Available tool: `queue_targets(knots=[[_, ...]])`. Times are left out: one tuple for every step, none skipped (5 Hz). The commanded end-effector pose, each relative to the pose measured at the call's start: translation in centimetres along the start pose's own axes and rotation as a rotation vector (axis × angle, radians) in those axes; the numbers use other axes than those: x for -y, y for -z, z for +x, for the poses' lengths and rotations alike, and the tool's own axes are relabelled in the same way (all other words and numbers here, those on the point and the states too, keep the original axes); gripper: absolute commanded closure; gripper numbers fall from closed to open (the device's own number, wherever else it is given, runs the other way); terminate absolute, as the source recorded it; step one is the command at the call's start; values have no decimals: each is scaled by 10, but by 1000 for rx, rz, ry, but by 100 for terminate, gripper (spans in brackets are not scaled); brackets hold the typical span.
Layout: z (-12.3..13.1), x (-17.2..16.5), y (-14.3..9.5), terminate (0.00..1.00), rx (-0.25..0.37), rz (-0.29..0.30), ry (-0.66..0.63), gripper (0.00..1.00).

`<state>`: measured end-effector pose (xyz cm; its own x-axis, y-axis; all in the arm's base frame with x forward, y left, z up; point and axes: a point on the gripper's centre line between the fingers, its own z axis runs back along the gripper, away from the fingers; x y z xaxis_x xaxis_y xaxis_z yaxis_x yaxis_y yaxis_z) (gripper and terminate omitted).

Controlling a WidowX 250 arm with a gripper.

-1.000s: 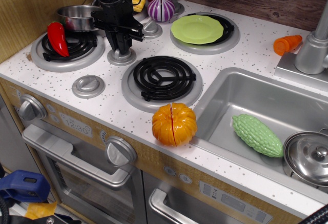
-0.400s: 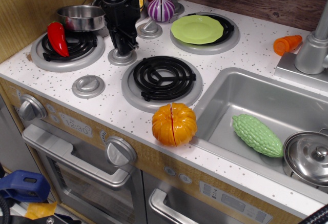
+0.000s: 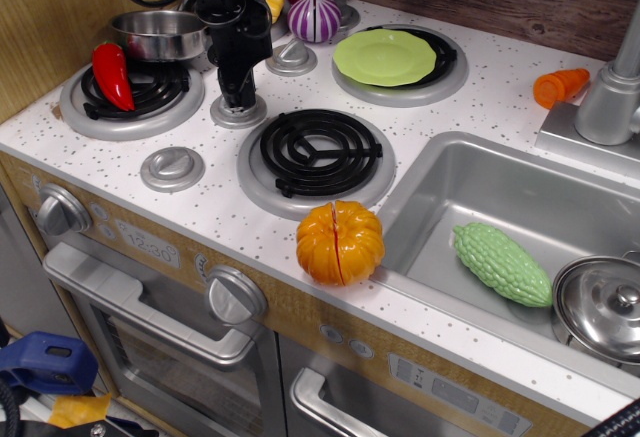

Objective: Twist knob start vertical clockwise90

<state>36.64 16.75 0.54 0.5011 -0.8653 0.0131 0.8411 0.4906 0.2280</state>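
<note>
White speckled stove top (image 3: pixel 470 107) fills my view, with the steel sink (image 3: pixel 470 197) at four o'clock. The black coil burner (image 3: pixel 316 151) sits in the middle. My black gripper (image 3: pixel 237 95) hangs at ten o'clock from that burner, pointing straight down. Right under it is the knob (image 3: pixel 238 113), small and silver-grey, with its round base showing around the gripper tips. The jaws look pinched onto the knob's ridge, but the ridge is hidden, so I cannot tell for sure. I think I am at the grab-and-turn step. Next I should hold tight and turn a quarter clockwise without slipping off.
</note>
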Motion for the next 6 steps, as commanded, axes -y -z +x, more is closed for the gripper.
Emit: queue_targets(knots=[[-58, 10, 14, 0, 28, -159, 127, 100], [-71, 5, 15, 0, 43, -211, 194, 100], [-79, 5, 11, 0, 50, -261, 248, 100], [-89, 12, 11, 0, 101, -319, 366, 100], [-90, 17, 8, 0, 104, -306, 443, 100], [-95, 15, 11, 0, 141, -316, 542, 100]])
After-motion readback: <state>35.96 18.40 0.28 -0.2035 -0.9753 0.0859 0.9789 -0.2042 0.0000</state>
